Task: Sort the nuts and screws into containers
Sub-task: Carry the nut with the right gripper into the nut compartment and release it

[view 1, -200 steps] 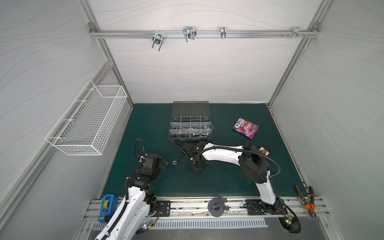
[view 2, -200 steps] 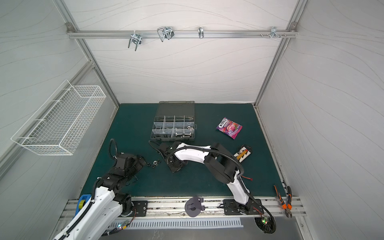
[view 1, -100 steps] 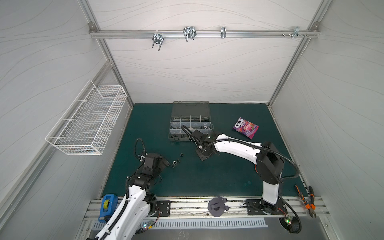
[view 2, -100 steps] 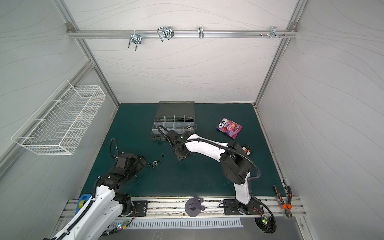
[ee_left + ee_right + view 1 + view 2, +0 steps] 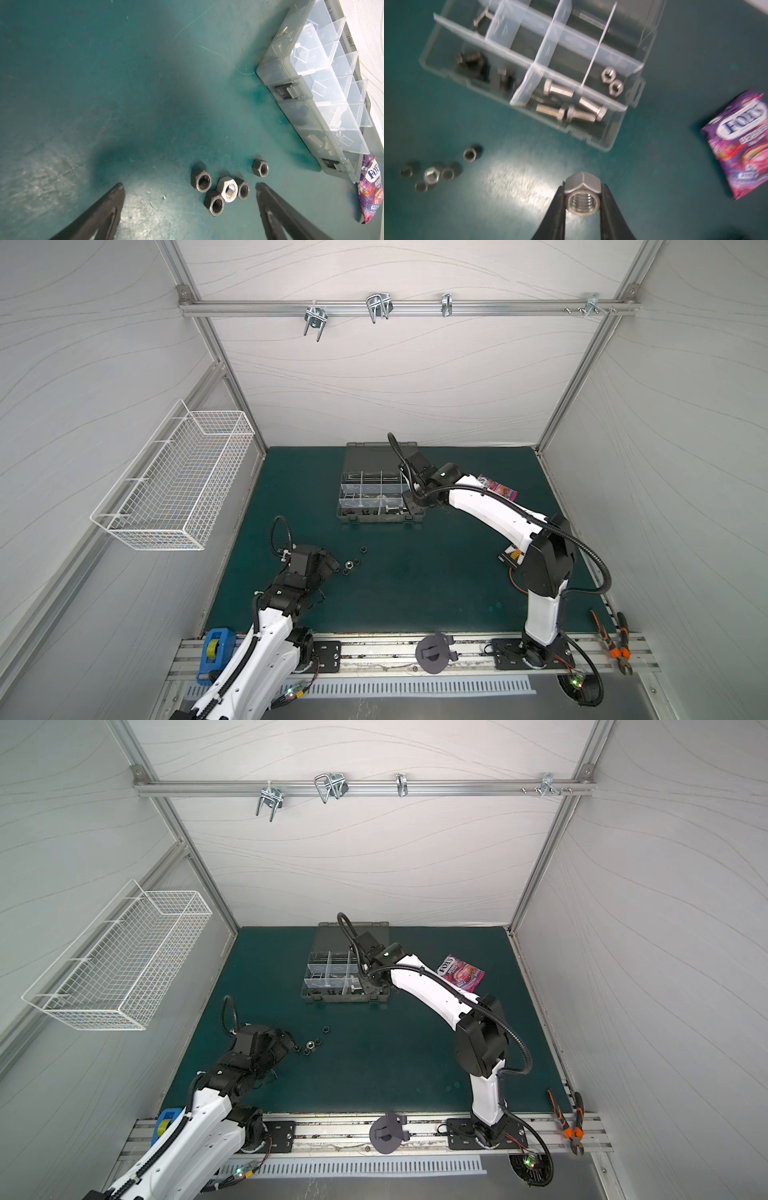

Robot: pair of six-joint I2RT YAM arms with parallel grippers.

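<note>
Green mat point(image 5: 415, 597) with organizer case point(image 5: 376, 520), loose nuts point(image 5: 351, 564), candy packet point(image 5: 501, 489)

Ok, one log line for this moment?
right tool: shut on silver nut, near organizer case | left tool: open, by five loose nuts

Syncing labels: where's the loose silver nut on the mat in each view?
Top view: loose silver nut, low left of centre, among dark nuts.
Top view: nut, same cluster.
Left wrist: nut mid-cluster, between three dark nuts.
Right wrist: nut blurred, mid-cluster; not the gripped nut.
Landmark: organizer case.
</note>
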